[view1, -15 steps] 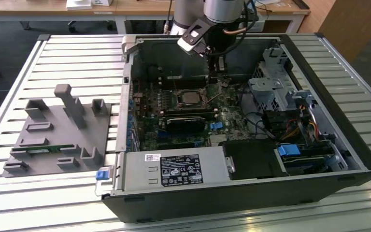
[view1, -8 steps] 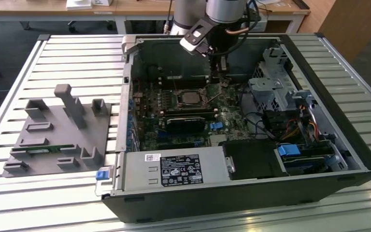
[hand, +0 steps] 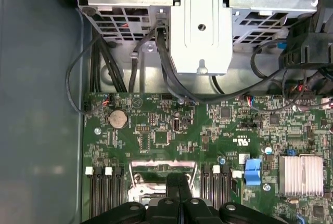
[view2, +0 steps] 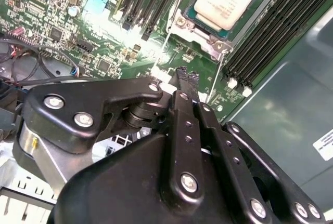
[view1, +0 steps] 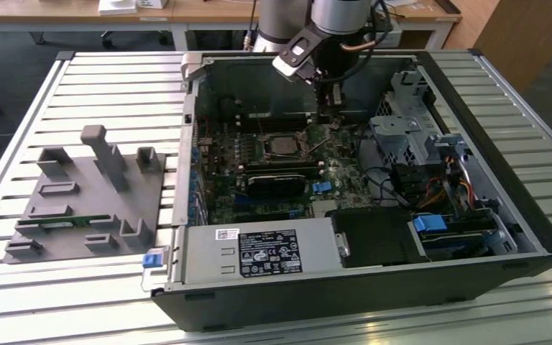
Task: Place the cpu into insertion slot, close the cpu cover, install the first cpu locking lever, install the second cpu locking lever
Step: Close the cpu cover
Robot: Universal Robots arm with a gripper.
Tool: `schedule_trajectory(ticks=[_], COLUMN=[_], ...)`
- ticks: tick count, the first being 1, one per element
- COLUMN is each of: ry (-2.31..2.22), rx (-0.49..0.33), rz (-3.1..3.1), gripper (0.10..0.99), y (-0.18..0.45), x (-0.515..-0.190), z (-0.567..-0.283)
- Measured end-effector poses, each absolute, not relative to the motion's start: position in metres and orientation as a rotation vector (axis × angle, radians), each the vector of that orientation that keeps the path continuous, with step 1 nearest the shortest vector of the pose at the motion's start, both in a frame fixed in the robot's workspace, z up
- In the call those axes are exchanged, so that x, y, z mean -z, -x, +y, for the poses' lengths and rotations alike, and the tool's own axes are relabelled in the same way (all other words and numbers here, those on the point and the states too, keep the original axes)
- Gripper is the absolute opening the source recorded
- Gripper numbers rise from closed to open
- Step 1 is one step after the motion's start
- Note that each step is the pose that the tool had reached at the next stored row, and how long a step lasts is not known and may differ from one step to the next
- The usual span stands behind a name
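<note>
- Cpu: pale square chip lying flat in the socket at the middle of the motherboard. It seems fully seated, so placement looks done. Top face is clear in the second wrist view.
- Cpu cover: silvery frame that appears to lie flat around the chip, its window letting the metal top through. Whether it is locked down cannot be told.
- Gripper: reaches down into the computer case toward its far wall. Both wrist views show the two fingers pressed together with nothing between them, a narrow tip suited to pushing or hooking rather than carrying. The tip hangs just beside one corner of the socket, apart from the chip, by the memory slots.
- Power supply: silvery block with white label along the case's near edge, well apart from the work.
- Grey parts fixture: stands on the slatted table toward the exterior view's left, outside the case. Presumably it stages components for pickup.
- Drive cage: metal bracket past the board's edge, with cables routed under it.
</note>
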State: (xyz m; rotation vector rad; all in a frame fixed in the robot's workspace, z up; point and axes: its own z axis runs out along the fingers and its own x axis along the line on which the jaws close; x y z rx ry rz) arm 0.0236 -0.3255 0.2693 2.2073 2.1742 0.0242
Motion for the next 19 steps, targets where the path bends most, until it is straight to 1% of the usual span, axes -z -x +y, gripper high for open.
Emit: schedule_trajectory(ticks=[19], ry=[-2.207], rx=[-0.024], rz=[2.174], gripper=[0.106], y=[-0.0323], x=[-0.2693], z=[-0.3252])
